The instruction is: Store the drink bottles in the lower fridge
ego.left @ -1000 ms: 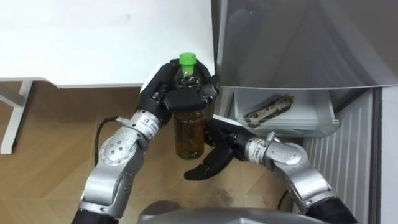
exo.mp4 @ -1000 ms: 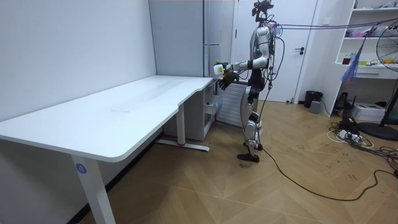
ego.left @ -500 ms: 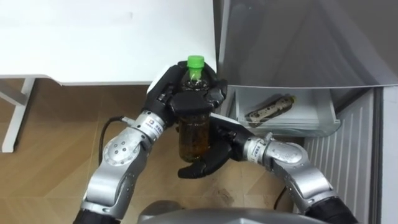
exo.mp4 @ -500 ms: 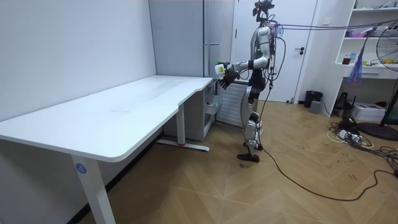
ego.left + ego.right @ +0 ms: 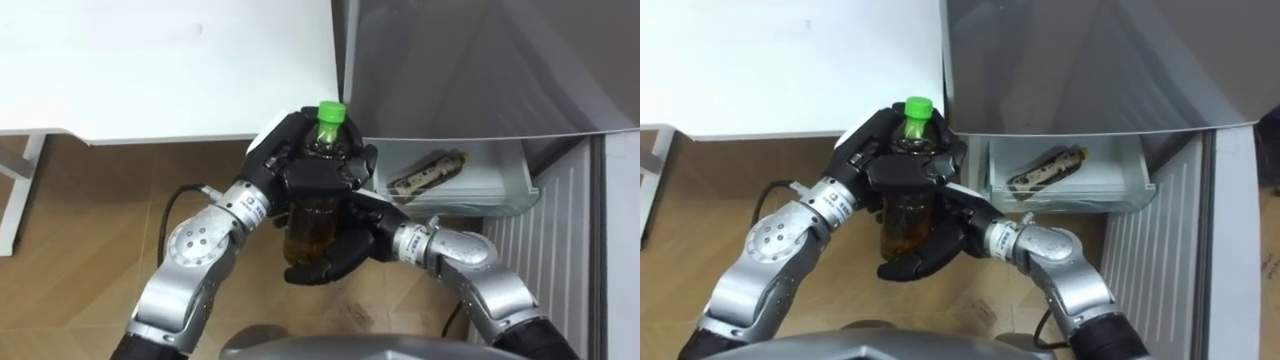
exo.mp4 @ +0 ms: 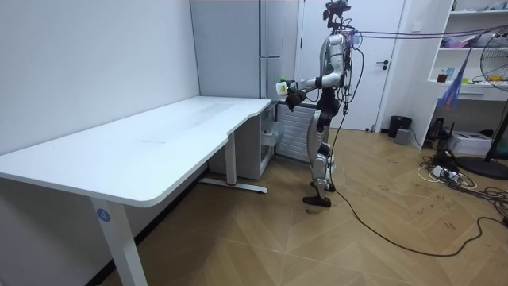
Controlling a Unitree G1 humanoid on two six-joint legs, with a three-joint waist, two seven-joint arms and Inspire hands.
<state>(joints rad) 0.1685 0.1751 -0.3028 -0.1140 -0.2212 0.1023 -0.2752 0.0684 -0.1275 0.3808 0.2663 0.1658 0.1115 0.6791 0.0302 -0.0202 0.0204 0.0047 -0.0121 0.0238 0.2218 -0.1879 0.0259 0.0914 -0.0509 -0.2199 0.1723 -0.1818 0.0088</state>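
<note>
While the robot stands at the far end of the white desk (image 6: 159,135) in front of the tall grey fridge (image 6: 238,48), both hands are raised before its chest with the tea bottle (image 5: 312,225) between them.

Task item: the tea bottle is upright, filled with amber liquid and closed with a green cap (image 5: 331,110). It is clear of the desk and the fridge, held in the air over the wooden floor (image 5: 80,240), just off the desk's corner and beside the fridge's lower drawer (image 5: 520,185).

Left hand (image 5: 290,150): it comes in from the lower left, with its fingers curled round the bottle's shoulder and neck just below the cap. The grip is closed on the bottle.

Right hand (image 5: 350,250): it comes in from the lower right, with the palm beside the bottle's lower body and the fingers not yet closed round it. This hand is still nearly fully open and is just starting to close round the bottle from the side.

Surroundings: the lower drawer stands pulled out beneath the grey fridge front. A dark bottle (image 5: 430,172) lies on its side inside, set at a slant across the drawer floor. The tea bottle is outside the drawer, to its left.
</note>
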